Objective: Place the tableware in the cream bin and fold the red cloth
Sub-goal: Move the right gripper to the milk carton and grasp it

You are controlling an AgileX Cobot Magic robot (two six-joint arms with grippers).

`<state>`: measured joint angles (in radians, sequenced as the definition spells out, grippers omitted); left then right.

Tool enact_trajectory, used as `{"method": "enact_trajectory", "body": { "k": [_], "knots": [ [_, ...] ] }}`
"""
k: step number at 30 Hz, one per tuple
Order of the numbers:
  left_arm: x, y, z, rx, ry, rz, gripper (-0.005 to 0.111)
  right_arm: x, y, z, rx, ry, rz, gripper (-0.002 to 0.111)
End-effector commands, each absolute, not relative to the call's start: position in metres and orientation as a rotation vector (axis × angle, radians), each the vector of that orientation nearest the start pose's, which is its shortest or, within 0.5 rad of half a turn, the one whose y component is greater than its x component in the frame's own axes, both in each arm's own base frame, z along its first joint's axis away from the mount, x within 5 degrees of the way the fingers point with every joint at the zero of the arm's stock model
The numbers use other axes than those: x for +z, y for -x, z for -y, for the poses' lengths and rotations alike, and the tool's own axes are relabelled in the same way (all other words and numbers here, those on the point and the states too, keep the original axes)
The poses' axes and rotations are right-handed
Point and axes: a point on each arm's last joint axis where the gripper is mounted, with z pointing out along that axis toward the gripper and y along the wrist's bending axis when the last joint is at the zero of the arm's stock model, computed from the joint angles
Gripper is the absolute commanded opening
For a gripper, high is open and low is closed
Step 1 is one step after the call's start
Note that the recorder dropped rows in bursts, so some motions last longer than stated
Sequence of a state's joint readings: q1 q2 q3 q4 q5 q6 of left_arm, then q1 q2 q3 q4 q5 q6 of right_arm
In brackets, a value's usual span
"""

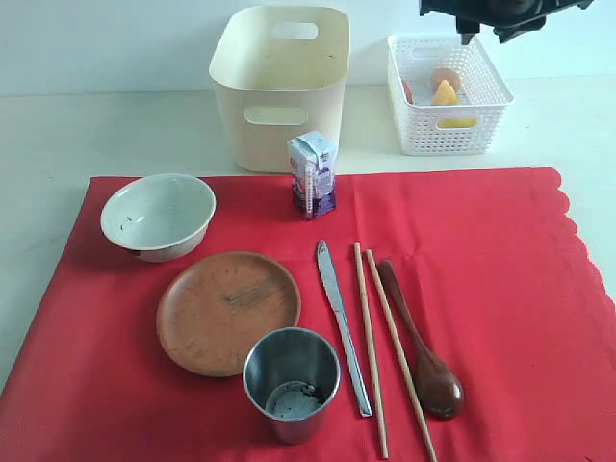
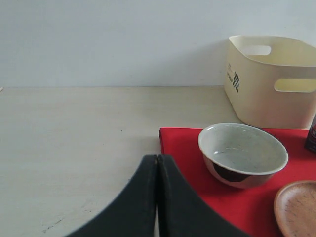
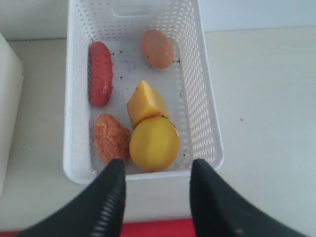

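The red cloth (image 1: pixel 481 269) lies flat and carries the tableware: a pale bowl (image 1: pixel 158 216), brown plate (image 1: pixel 229 311), steel cup (image 1: pixel 292 382), silver knife (image 1: pixel 342 322), wooden chopsticks (image 1: pixel 385 351) and dark wooden spoon (image 1: pixel 423 346). Behind it stands the cream bin (image 1: pixel 279 87). My right gripper (image 3: pixel 157 165) hangs open and holds nothing, above the near end of the white basket; its arm shows at the top of the exterior view (image 1: pixel 505 17). My left gripper (image 2: pixel 157 158) is shut on nothing, well above the bare table by the cloth's corner (image 2: pixel 170 140), near the bowl (image 2: pixel 242 154).
A milk carton (image 1: pixel 313 173) stands on the cloth's far edge in front of the cream bin. The white lattice basket (image 1: pixel 448 91) holds an egg (image 3: pixel 157 48), cheese wedge (image 3: pixel 144 102), lemon (image 3: pixel 154 143), a sausage (image 3: pixel 100 73) and an orange patty (image 3: pixel 111 137).
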<state>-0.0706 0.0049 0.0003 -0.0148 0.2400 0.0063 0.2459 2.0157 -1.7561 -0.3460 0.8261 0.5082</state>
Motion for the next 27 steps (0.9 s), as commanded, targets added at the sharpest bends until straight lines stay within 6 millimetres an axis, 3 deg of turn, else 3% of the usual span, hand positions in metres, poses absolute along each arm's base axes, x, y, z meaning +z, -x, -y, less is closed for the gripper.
{"method": "enact_trajectory", "body": {
  "k": [1, 4, 10, 16, 21, 25, 27],
  "knots": [
    [0.192, -0.055, 0.004, -0.059, -0.056, -1.721, 0.001, 0.288, -0.434, -0.086, -0.096, -0.165, -2.53, 0.014],
    [0.192, -0.055, 0.004, -0.059, -0.056, -1.721, 0.001, 0.295, -0.425, -0.084, -0.083, -0.182, -2.545, 0.0],
    [0.192, -0.055, 0.004, -0.059, -0.056, -1.721, 0.001, 0.294, -0.393, -0.102, -0.062, -0.08, -2.548, 0.0],
    [0.192, -0.055, 0.004, -0.059, -0.056, -1.721, 0.001, 0.275, -0.361, -0.136, -0.023, 0.077, -2.581, 0.0],
    [0.192, -0.055, 0.004, -0.059, -0.056, -1.721, 0.001, 0.257, -0.344, -0.162, -0.017, 0.197, -2.623, 0.0],
    [0.192, -0.055, 0.004, -0.059, -0.056, -1.721, 0.001, 0.256, -0.336, -0.182, 0.003, 0.277, -2.6, 0.001],
    [0.192, -0.055, 0.004, -0.059, -0.056, -1.721, 0.001, 0.257, -0.334, -0.191, 0.005, 0.326, -2.567, 0.007]
  ]
}}
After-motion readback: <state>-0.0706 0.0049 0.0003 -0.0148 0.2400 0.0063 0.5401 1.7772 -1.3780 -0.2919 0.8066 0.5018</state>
